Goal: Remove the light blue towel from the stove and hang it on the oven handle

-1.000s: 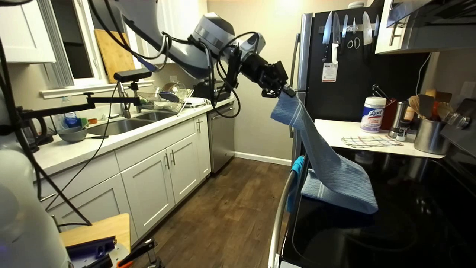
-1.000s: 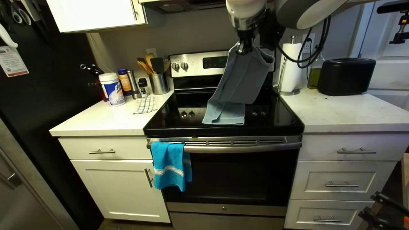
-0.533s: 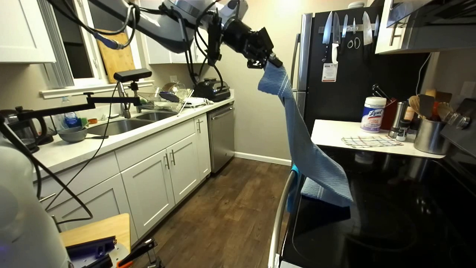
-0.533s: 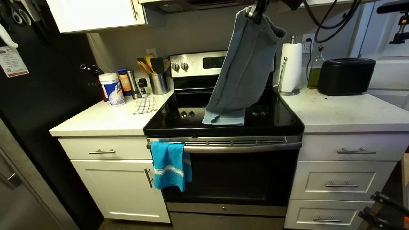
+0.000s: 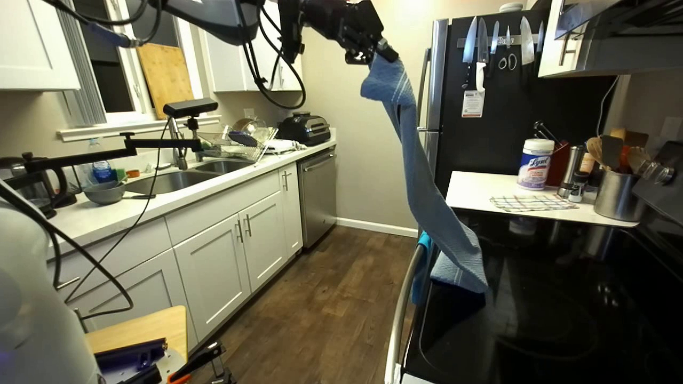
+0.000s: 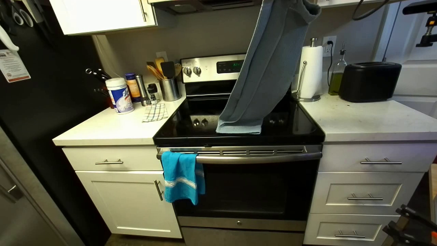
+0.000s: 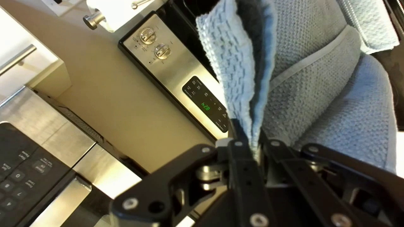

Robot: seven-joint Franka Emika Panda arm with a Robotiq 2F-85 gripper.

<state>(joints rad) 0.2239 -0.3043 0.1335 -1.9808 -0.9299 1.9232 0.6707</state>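
More than half off the stove (image 6: 239, 140): holding the light blue towel (image 6: 264, 73) high by one end in the closed end effector (image 7: 251, 135), probably to free the rest from the stove's front

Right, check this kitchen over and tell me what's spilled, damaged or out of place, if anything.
No spill or damage shows. Perhaps odd: the wooden board propped at the window, partly covering it. The light blue towel stretches from the stove up to the gripper, but the task explains that.
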